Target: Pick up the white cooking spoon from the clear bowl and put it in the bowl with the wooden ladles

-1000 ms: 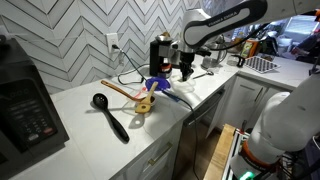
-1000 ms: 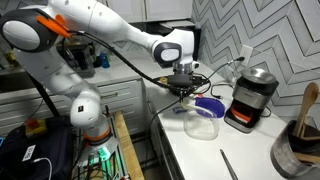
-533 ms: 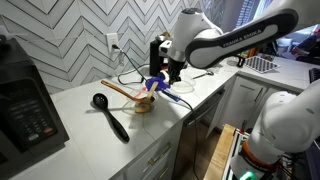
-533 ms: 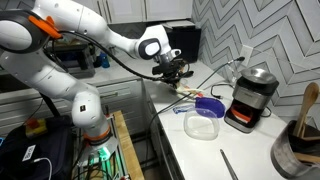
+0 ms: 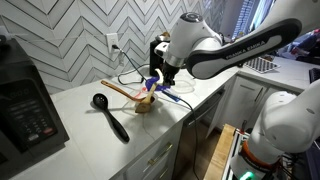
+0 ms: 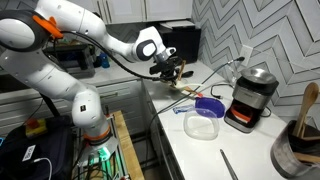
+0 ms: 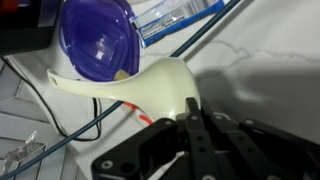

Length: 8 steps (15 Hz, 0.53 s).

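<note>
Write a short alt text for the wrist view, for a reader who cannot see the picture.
The dark hand, entering from the bottom edge, is shut on the wide end of a white spoon, whose handle points left. Behind the spoon, a purple dish lies on the white counter.

Wrist view: the end effector (image 7: 190, 112) is a dark blur at 6 o'clock and covers the near edge of the white cooking spoon (image 7: 150, 88) scoop. The purple dish (image 7: 95, 40) gets cropped at 12. In an exterior view the arm (image 5: 215, 45) blocks most of the coffee maker (image 5: 157, 48), and the spoon's small but visible. In an exterior view a dark pot (image 6: 300, 145) runs off at 3 o'clock
</note>
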{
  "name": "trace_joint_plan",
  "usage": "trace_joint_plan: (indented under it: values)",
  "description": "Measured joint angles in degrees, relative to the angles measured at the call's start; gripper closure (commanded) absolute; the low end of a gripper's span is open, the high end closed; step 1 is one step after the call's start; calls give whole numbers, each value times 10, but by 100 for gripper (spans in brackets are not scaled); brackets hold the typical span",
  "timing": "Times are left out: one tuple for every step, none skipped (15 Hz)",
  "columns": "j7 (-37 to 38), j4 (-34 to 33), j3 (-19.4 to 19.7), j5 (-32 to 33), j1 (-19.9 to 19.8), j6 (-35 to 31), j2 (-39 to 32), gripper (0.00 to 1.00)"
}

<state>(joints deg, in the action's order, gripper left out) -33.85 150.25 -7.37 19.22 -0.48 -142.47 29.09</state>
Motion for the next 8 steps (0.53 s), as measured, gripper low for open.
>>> trace_joint_plan:
  values:
    - [20,1,-6,20,5,-23,0,99]
    - [47,3,-18,48,8,-50,1,99]
    - [80,5,-32,80,8,-75,1,99]
    - [110,5,-45,108,7,-92,1,99]
    - [130,5,-55,125,8,-96,0,99]
    - [140,5,-62,136,8,-96,-3,99]
    - [144,4,-65,144,9,-96,-9,99]
    - [146,3,-65,151,8,-96,-18,99]
